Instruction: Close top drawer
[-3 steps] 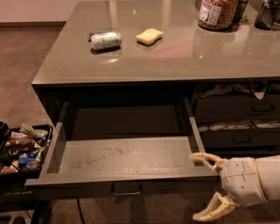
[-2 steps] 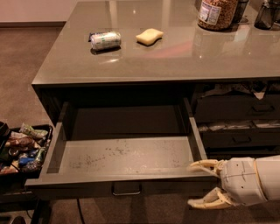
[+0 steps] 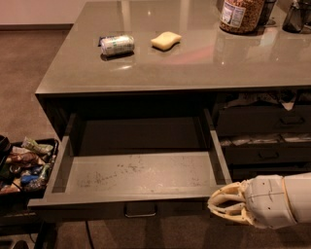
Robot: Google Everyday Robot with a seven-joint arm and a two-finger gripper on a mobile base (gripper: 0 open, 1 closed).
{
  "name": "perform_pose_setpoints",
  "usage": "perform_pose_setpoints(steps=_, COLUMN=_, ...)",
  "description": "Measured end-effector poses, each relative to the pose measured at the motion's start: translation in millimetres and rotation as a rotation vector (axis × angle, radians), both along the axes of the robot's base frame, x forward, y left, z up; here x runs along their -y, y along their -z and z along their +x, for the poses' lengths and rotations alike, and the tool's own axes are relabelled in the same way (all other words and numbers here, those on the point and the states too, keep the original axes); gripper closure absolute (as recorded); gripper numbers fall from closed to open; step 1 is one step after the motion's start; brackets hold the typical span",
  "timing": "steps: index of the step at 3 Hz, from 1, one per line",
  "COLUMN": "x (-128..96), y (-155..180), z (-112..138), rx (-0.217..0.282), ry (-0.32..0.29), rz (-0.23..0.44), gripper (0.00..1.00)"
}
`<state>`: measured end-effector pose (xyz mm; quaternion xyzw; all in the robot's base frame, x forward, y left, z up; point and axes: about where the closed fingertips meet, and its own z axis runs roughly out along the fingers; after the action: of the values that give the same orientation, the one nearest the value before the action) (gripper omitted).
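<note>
The top drawer [image 3: 87, 209] is pulled far out from under the grey counter. Its pale, scuffed, speckled floor [image 3: 141, 172] is bare, and its small metal handle [image 3: 140, 210] hangs at the middle of the dark front. My gripper [image 3: 219, 204] comes in from the lower right. Its pale fingers [image 3: 228, 193] are drawn together and point left, right at the right end of the drawer front, at about the front's height. It holds nothing.
The counter top [image 3: 194, 58] carries a toppled can [image 3: 117, 44], a yellow sponge [image 3: 165, 40] and a jar [image 3: 240, 14]. Narrower drawers with papers [image 3: 265, 119] stand to the right. A tray of snacks [image 3: 24, 163] sits low at the left.
The gripper's fingers have come together from a wide spread. The gripper has stayed close to the drawer front's right end. The drawer has not moved.
</note>
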<state>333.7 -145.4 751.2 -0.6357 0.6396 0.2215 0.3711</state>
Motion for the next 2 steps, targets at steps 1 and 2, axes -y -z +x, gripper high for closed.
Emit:
perform_pose_setpoints(steps=1, x=0.0, y=0.0, z=0.0, rx=0.0, ry=0.0, rz=0.0, gripper=1.0)
perform_pose_setpoints(steps=2, x=-2.1, y=5.5, z=-3.0, rx=-0.014, ry=0.003, rz=-0.046, gripper=1.0)
